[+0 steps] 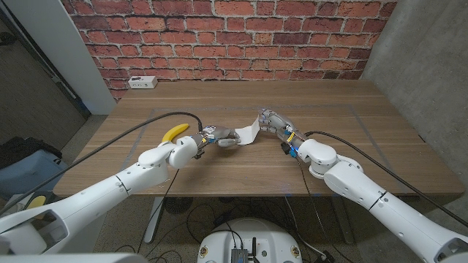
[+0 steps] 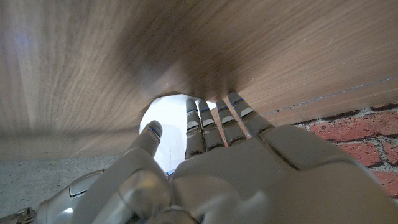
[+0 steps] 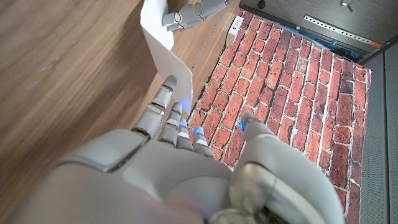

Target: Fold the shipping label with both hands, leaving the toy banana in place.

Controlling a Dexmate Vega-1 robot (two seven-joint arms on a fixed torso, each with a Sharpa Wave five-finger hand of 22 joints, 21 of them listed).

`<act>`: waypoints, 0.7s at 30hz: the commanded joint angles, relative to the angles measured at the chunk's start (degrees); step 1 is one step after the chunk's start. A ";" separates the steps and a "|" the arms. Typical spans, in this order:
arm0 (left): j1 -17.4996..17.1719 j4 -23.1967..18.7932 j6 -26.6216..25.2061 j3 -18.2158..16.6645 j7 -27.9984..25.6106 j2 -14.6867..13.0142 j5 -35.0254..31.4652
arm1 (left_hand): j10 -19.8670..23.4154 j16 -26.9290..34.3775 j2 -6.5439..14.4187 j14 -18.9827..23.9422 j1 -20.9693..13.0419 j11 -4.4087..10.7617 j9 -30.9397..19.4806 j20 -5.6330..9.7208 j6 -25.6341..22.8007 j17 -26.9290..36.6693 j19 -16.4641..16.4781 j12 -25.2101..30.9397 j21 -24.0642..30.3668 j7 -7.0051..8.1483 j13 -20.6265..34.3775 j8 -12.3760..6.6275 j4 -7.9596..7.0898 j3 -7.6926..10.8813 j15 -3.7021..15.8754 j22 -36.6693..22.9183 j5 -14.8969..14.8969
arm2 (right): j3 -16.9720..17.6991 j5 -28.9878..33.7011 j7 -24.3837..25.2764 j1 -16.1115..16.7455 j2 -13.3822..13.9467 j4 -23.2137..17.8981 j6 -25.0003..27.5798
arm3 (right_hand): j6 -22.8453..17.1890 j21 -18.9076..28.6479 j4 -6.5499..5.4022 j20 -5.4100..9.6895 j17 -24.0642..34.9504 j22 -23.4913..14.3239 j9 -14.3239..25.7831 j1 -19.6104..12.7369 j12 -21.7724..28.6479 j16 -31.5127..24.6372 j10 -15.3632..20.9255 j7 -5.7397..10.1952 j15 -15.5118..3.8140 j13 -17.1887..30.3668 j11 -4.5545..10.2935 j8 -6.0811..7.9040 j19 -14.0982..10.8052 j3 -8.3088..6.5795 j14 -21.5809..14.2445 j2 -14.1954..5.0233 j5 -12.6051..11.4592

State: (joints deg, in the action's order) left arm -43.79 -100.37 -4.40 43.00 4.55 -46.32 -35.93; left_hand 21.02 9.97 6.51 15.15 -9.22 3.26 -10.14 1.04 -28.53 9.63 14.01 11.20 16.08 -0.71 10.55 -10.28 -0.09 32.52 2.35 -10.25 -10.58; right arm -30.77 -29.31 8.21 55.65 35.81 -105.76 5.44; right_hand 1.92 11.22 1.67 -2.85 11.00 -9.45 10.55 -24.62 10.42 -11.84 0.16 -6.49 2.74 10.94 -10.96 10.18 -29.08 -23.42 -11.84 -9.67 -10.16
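Two white robot arms reach in from the near corners of a brown wooden table (image 1: 344, 124) and meet at a white paper shipping label (image 1: 248, 134) lying near the table's middle, in front of a red brick wall (image 1: 234, 36). The left hand (image 1: 219, 136), at the end of an arm stretched low over the tabletop with a black cable (image 1: 124, 135) looping over the forearm, has its grey fingers (image 2: 214, 121) laid together on the label's left part, pressing it to the wood; the left wrist view shows the white sheet (image 2: 168, 118) under those fingertips. The right hand (image 1: 272, 121), angled in from the opposite side, touches the label's right edge with open fingers, which stands lifted off the table; in the right wrist view its fingers (image 3: 168, 109) lie against the raised sheet (image 3: 163, 46), with the left hand's fingertips (image 3: 189, 14) at the far end. A yellow toy banana (image 1: 175, 132) lies on the table just beside the left wrist, apart from the label. A white power strip (image 1: 141, 82) sits at the far left edge.
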 commanded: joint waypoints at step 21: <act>0.21 0.64 0.72 -0.08 -0.93 0.03 0.37 | -0.76 -0.04 -0.06 -0.73 0.06 0.43 0.00 0.06 0.96 -0.07 0.46 -0.17 -0.55 0.35 0.07 0.06 0.00 0.46 1.82 -0.22 -0.27 | -0.85 -1.49 -2.50 -1.22 -0.30 0.90 0.37 | -6.52 0.95 0.48 -1.56 -0.26 -0.21 0.02 0.13 2.82 -1.39 9.91 -5.47 2.01 -0.24 -1.48 1.67 -6.93 -0.29 -8.67 0.71 0.05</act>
State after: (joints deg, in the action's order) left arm -43.60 -99.97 -3.93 43.10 4.01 -46.25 -35.74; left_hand 20.60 9.98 6.51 14.53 -9.22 3.68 -10.12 1.04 -27.60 9.63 14.01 11.21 15.67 -0.43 10.54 -10.32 -0.09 32.52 2.34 -10.29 -10.58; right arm -30.74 -29.78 8.76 55.77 35.32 -105.61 4.11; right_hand -3.90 11.97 2.06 -4.36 10.63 -9.45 10.39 -24.60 12.81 -12.96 9.35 -7.06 4.81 10.65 -12.48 11.67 -35.49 -23.34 -19.86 -9.20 -10.16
